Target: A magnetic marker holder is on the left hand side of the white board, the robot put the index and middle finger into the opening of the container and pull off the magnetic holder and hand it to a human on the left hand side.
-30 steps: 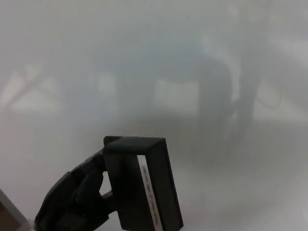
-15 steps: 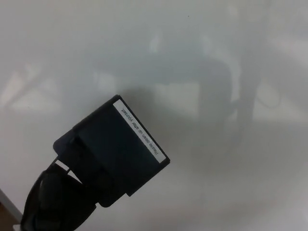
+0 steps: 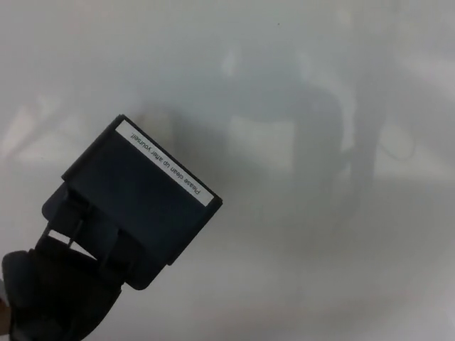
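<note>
Left hand (image 3: 53,298) closed on the black marker holder (image 3: 135,202), fingers hooked into its open end, which is the grip the task calls for; holder tilted, its white label strip (image 3: 167,165) facing up and to the right. Holder appears to be off the whiteboard (image 3: 298,92), held in front of its lower left area, presumably for carrying leftward to a person; no person shows. Right hand not in view.
</note>
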### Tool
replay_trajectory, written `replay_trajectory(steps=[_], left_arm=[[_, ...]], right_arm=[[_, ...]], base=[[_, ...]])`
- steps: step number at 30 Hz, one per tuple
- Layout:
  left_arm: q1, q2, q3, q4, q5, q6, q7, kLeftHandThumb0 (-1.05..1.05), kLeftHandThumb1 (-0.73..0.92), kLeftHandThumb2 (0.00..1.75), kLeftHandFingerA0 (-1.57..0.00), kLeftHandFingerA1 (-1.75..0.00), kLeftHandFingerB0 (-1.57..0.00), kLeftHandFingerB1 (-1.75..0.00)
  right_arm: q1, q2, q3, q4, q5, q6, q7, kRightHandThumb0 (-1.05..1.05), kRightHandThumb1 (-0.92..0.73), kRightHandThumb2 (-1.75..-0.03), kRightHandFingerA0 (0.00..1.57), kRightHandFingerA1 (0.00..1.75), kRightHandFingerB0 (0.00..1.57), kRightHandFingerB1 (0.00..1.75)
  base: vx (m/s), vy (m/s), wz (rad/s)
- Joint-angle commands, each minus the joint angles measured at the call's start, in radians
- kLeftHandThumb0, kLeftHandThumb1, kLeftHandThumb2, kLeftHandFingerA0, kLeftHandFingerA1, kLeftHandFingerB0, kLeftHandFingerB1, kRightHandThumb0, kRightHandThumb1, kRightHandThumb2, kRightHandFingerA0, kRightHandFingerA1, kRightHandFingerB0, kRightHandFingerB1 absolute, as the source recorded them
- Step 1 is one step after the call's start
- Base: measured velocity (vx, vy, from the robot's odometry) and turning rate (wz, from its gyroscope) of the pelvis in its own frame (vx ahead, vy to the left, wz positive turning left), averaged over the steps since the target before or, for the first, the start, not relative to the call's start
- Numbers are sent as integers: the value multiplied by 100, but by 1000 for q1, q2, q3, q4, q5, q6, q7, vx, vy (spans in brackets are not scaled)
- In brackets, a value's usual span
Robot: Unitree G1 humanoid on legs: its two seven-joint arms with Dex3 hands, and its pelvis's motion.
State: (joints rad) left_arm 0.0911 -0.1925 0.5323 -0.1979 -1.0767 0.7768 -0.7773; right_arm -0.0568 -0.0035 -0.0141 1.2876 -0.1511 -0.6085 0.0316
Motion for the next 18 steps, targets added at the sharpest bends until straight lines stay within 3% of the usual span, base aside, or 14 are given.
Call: replay_trajectory(steps=[1,2,7,8,12,14,15,17,18], left_arm=[[-41,52,30,22,-348,76,-177,-89,49,56,-43,-33,-26,-35],[-48,76,24,38,-327,77,-272,-89,48,56,-47,-34,-29,-35],[-43,86,12,51,-308,57,-340,-87,47,56,-50,-35,-36,-34],[-39,93,10,55,-301,56,-351,-83,43,55,-50,-36,-36,-36],[-31,110,2,65,-292,49,-372,-83,43,55,-50,-36,-36,-36],[-35,146,-7,115,-235,20,-447,-82,41,55,-56,-39,-40,-38],[-39,163,-14,135,-211,6,-478,-84,35,75,-62,-47,-37,-44],[-41,170,-18,143,-203,0,-490,-84,35,75,-62,-47,-37,-44],[-48,165,-24,150,-197,-15,-511,-87,47,56,-70,-44,-42,-41]], right_arm=[[-14,-13,-26,6,25,12,-14,-63,-62,-93,45,55,16,42],[-14,-12,-29,6,28,11,-10,-62,-63,-92,45,55,16,42],[-18,-13,-32,7,25,15,-12,-61,-63,-93,45,55,15,42],[-18,-12,-33,7,26,17,-10,-56,-78,-63,50,41,21,28],[-20,-10,-37,8,27,19,-7,-56,-78,-63,50,41,21,28],[-20,-9,-38,7,25,16,-7,-55,-79,-63,51,41,21,28],[-20,-8,-43,8,31,14,1,-54,-78,-63,51,41,21,28],[-21,-7,-46,8,33,12,4,-54,-78,-63,51,41,21,28],[-22,-8,-45,8,29,15,3,-55,-79,-63,50,41,20,28]], base=[[0,0,0],[0,0,0],[0,0,0],[0,0,0],[0,0,0],[0,0,0],[0,0,0],[0,0,0],[0,0,0]])
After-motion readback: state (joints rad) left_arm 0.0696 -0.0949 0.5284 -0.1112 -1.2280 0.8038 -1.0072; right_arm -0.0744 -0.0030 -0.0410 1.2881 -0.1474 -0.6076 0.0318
